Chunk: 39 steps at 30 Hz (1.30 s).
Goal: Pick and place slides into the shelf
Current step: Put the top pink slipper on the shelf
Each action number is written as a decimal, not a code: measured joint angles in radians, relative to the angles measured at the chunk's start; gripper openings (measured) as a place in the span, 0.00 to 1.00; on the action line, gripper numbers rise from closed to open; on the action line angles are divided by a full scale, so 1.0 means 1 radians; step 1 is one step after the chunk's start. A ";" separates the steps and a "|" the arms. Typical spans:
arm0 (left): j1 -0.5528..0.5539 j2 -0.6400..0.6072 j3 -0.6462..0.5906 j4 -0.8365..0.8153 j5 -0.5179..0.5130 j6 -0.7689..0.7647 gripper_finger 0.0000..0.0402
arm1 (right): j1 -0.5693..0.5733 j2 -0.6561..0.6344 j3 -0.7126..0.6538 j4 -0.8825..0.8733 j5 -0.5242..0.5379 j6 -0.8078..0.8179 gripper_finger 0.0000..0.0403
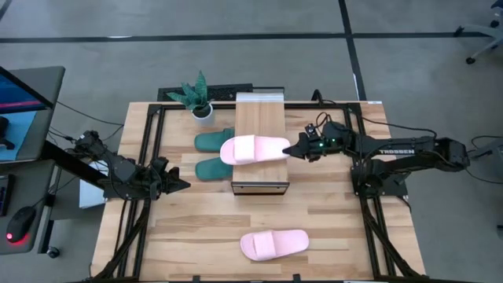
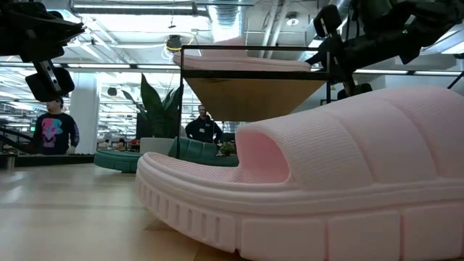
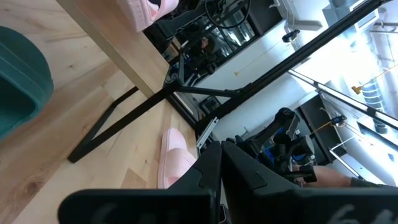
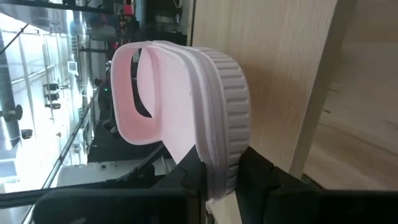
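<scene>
The right gripper grasps one pink slide over the shelf top, seemingly not yet released. Another pink slide waits on the bench; the green pair lies beside the shelf. The left gripper hangs clenched, empty.

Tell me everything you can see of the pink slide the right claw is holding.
The pink slide is pale pink, rubbery-looking, with one wide ribbed strap and an open toe. It lies flat across the shelf's light wood top, sole down, its toe end overhanging the edge above the green slides. The right claw is shut on its heel end, fingers pinching the ribbed sole edge. Its partner lies apart on the table's near side.
</scene>
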 joint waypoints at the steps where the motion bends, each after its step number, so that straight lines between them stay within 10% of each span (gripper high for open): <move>1: 0.000 0.000 0.000 0.000 0.003 0.003 0.00 | 0.000 0.000 0.000 -0.006 0.000 0.001 0.11; 31: 0.000 0.000 0.000 0.000 0.003 0.029 0.00 | -0.002 0.000 0.000 -0.130 0.020 0.000 0.11; 39: 0.000 0.000 0.000 0.000 0.003 0.030 0.00 | -0.002 0.001 0.000 -0.134 0.024 -0.009 0.24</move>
